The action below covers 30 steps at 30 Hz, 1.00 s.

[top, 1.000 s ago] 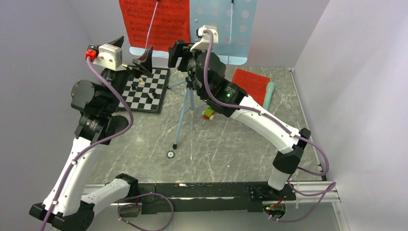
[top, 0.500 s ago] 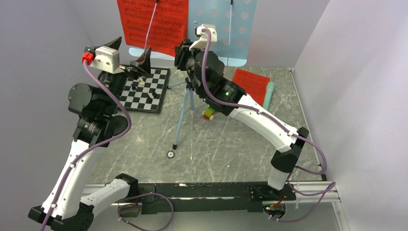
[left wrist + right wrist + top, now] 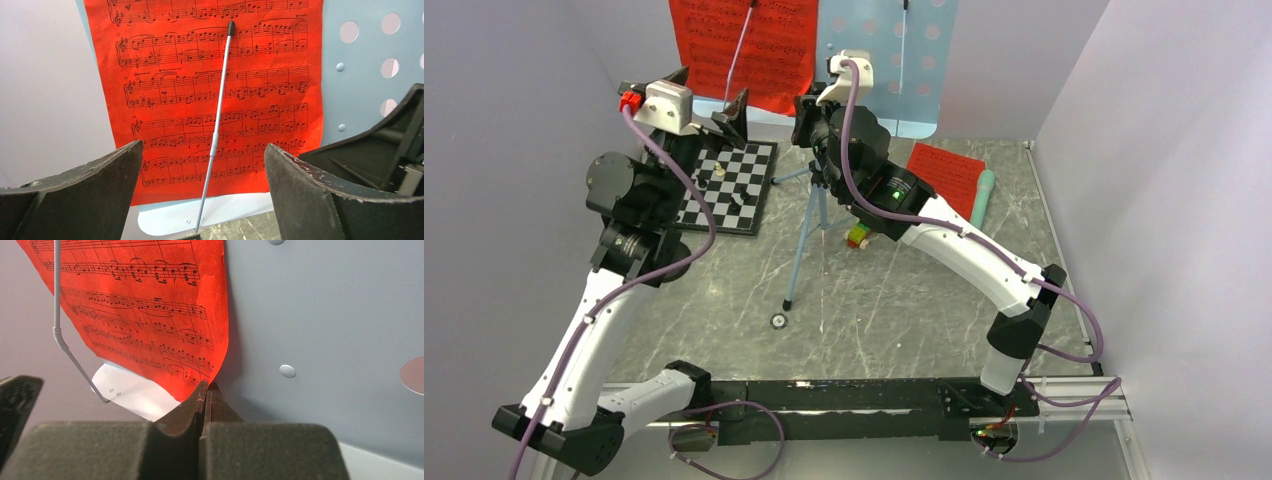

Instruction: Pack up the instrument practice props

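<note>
Pale lilac walls are seen around a grey, white-veined, stone-look worktop [image 3: 904,300].

- Light blue perforated music stand [image 3: 894,70]: a flat panel with round holes and rivets, carried on a slim tripod [image 3: 809,235]. Its top is cut off by the frame and its hub is hidden behind the right arm.
- Red sheet-music page [image 3: 165,90]: black staves are printed on it. It is pinned to the stand's left half by a thin silver wire arm [image 3: 216,135], and its upper edge is cut off.
- Chessboard [image 3: 729,190]: set at the rear left and partly masked by the left arm.
- Second red page [image 3: 944,170]: laid flat at the rear right.
- Left gripper [image 3: 707,92]: the fingers are spread wide with nothing between them, raised before the page on the stand and apart from it.
- Right gripper [image 3: 206,387]: the fingers are pressed together, and the tips are met at that page's lower right corner. Whether paper is caught cannot be told.
- Mint-green toy microphone [image 3: 984,195]: smooth and tubular, laid just beside the second page.
- Block toy [image 3: 857,237]: multicoloured and largely hidden under the right arm.
- Black round-base mic stand [image 3: 778,321]: seen only in part, behind the left arm.
</note>
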### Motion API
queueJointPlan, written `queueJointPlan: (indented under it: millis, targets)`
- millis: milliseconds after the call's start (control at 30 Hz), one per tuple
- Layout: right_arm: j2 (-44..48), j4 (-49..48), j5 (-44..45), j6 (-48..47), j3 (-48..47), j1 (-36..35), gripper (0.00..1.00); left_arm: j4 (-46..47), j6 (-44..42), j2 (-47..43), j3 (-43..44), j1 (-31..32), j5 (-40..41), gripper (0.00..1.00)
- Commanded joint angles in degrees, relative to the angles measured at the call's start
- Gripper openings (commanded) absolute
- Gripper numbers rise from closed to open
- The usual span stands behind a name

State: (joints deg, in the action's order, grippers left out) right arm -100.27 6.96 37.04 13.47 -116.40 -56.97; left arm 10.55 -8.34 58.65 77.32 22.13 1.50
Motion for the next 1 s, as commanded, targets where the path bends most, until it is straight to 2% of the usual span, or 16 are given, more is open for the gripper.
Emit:
queueJointPlan:
  millis: [0,233,667,800,967]
  targets:
    - [3.02,0.45,-0.39,-1.42,-0.61,-0.25,0.00,3.37,-1.52,1.57,3.67,-0.18,0.26,0.95]
    - [3.34,1.46,-1.63,-1.85,-0.59,-0.25,0.00,5.12,-3.42,4.90,6.96,-0.20,-0.06,0.93]
    - [4.09,1.59,-3.37,-2.20,0.17,-0.23,0.00,7.14,-7.39,9.39,8.73,-0.16,-0.97,0.80]
    - [4.31,1.18,-3.62,-2.36,0.56,-0.16,0.00,7.45,-7.18,9.92,8.98,-0.16,-2.20,0.72]
    - [4.72,0.79,-3.81,-2.49,0.88,-0.16,0.00,7.52,-6.78,9.93,9.27,-0.16,-3.44,0.53]
